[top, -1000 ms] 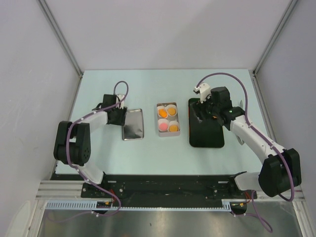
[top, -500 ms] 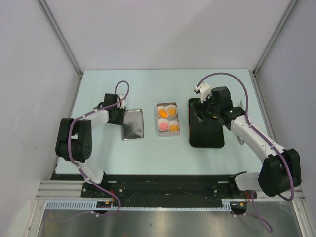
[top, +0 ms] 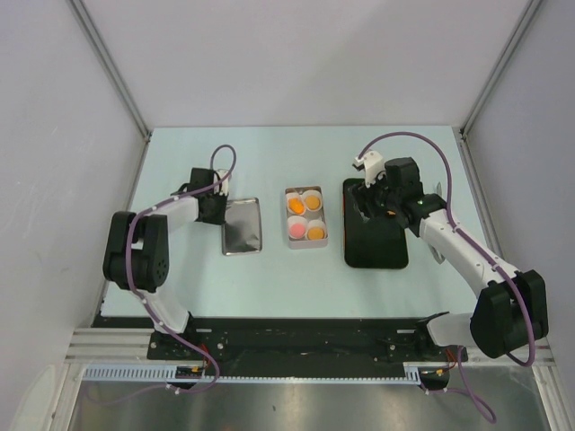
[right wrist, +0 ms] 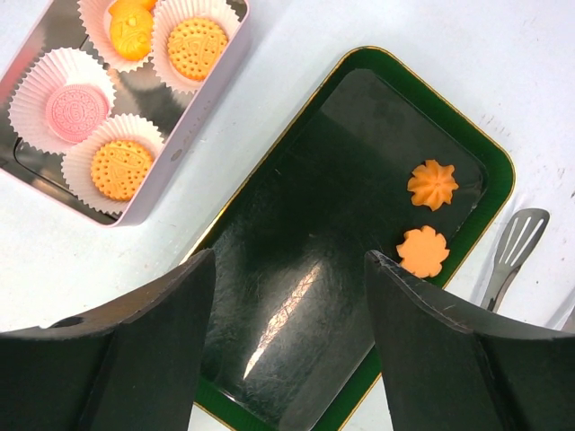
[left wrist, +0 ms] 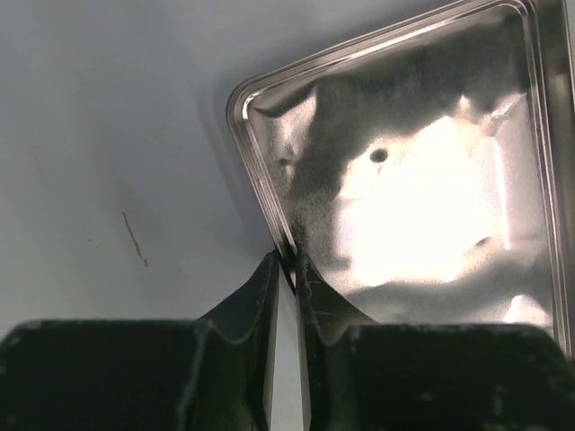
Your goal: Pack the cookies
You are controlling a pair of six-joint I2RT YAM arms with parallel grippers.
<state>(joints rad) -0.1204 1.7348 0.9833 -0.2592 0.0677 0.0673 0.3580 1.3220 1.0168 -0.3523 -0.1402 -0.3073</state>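
Observation:
An open tin holds four cookies in white paper cups: one pink round cookie and three orange cookies. Two orange flower-shaped cookies lie at one end of a black tray, which also shows in the top view. My right gripper is open and empty above the tray's middle, and shows in the top view. My left gripper is shut on the left rim of a shiny silver lid, left of the tin in the top view.
A metal slotted utensil lies on the table just beyond the black tray's right side. Grey walls enclose the table on three sides.
My left arm has shifted slightly toward the back left, now gripping the lid. The right arm and the cookies have not moved.

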